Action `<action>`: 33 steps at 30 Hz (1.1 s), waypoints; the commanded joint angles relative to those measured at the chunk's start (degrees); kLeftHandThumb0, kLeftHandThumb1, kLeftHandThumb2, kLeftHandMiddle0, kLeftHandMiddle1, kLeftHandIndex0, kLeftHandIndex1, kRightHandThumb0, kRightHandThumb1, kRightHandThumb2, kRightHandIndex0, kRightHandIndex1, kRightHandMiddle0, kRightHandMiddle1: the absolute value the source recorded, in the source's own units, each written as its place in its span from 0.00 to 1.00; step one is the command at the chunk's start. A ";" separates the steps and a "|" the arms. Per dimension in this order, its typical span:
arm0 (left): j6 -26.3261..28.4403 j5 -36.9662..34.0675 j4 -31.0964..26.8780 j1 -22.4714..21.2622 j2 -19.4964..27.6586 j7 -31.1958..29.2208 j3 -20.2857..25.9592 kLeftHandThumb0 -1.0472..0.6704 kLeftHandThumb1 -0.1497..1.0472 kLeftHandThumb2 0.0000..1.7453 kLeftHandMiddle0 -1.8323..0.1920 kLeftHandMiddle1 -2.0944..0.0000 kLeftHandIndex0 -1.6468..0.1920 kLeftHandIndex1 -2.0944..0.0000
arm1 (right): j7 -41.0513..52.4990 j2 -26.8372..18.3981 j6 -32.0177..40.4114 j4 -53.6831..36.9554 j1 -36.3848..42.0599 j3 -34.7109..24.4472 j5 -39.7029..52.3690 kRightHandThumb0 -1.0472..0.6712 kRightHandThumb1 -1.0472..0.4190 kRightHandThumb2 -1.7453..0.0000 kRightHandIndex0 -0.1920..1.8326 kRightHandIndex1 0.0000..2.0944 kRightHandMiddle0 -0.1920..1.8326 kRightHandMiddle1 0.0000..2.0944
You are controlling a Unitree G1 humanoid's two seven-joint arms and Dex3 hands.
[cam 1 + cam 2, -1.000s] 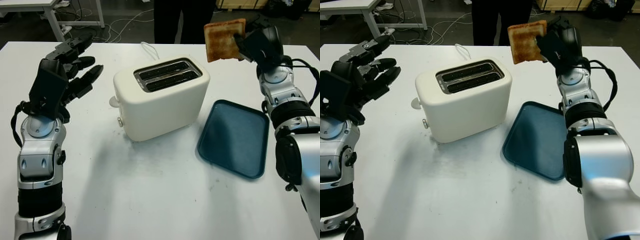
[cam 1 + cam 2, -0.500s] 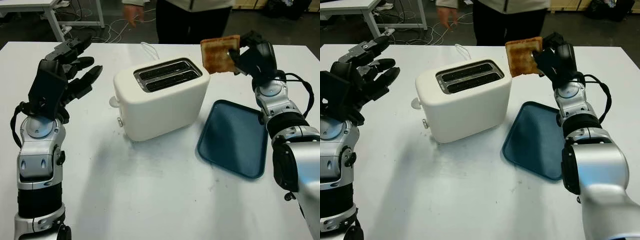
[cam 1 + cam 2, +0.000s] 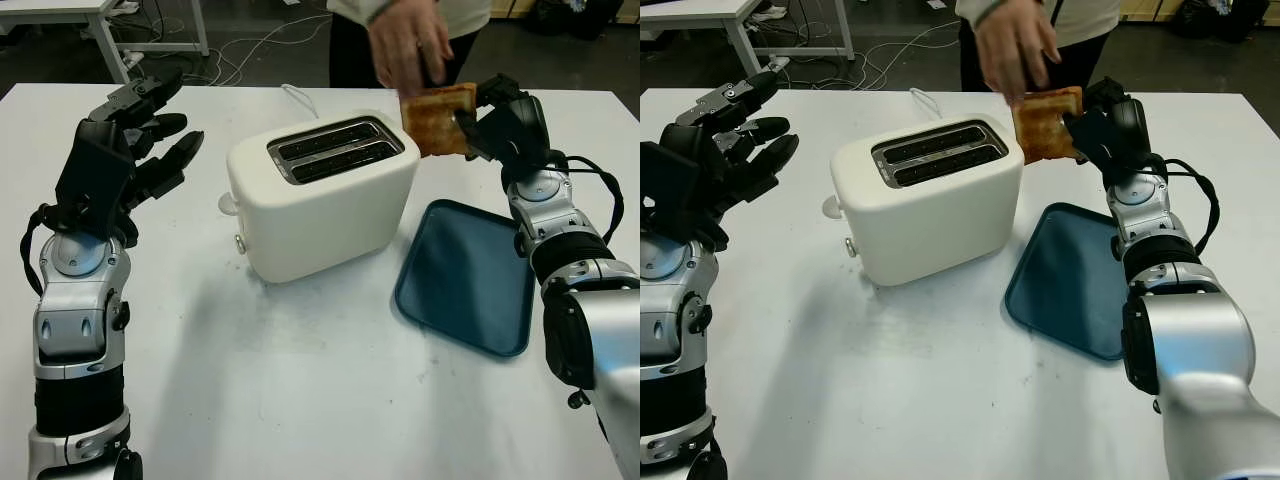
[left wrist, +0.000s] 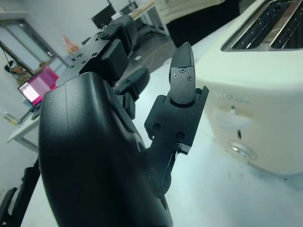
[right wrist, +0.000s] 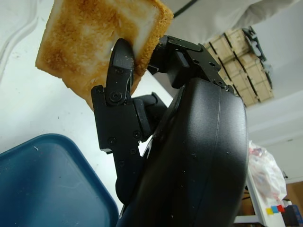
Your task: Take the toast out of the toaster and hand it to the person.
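I only get the person (image 3: 400, 20) from the chest down w/ one hand (image 3: 408, 45) reaching in, the rest cut off by the top edge. That hand covers the top-left corner of the toast (image 3: 438, 118), and my right hand (image 3: 500, 118) hides its right edge, so I can't tell if the person's fingers actually grip it. Toaster (image 4: 265, 85) is cut off at the frame edge in left wrist view, and the slots' insides (image 3: 937, 152) are too dark to read.

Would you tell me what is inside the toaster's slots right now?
Both slots of the toaster look empty from above, though their depths are dark. The toast is out, gripped by the right hand as a person's hand reaches it.
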 commanded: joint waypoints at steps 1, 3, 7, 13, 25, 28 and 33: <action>-0.36 0.09 -0.16 0.60 0.20 0.24 0.11 0.48 0.73 0.29 0.82 0.57 0.60 0.99 | -0.29 -0.07 0.35 0.06 0.49 0.08 -0.04 0.45 0.09 0.77 0.55 0.83 0.43 0.83; -0.68 0.35 -0.07 0.69 0.26 0.45 -0.03 0.48 0.73 0.29 0.81 0.57 0.59 0.98 | -0.17 -0.10 0.26 0.08 0.51 0.05 0.03 0.45 0.09 0.78 0.55 0.83 0.43 0.83; -0.69 0.20 -0.03 0.60 0.26 0.44 -0.11 0.47 0.73 0.29 0.81 0.57 0.59 0.98 | -0.22 -0.31 -0.05 0.05 0.45 0.25 -0.16 0.45 0.09 0.78 0.56 0.83 0.45 0.83; -0.24 0.54 -0.21 0.35 0.66 0.38 -0.45 0.46 0.72 0.30 0.81 0.57 0.59 0.98 | -0.32 -0.42 0.35 -0.02 0.23 0.27 0.02 0.45 0.09 0.78 0.56 0.83 0.44 0.83; 0.11 0.81 0.23 -0.36 1.24 0.27 -0.88 0.48 0.72 0.30 0.81 0.57 0.59 0.98 | -0.27 -0.76 0.91 -0.17 -0.05 0.43 0.01 0.44 0.09 0.78 0.54 0.83 0.42 0.83; -0.35 1.29 0.32 -0.37 1.48 0.40 -1.23 0.47 0.72 0.30 0.80 0.58 0.58 0.97 | -0.38 -0.61 1.12 -0.19 -0.11 0.31 0.15 0.44 0.09 0.78 0.54 0.83 0.42 0.83; -0.79 0.84 0.78 -0.54 1.73 0.18 -1.27 0.46 0.72 0.30 0.80 0.58 0.58 0.97 | 0.28 -0.50 0.26 -0.24 0.09 0.10 0.38 0.44 0.09 0.78 0.54 0.83 0.42 0.83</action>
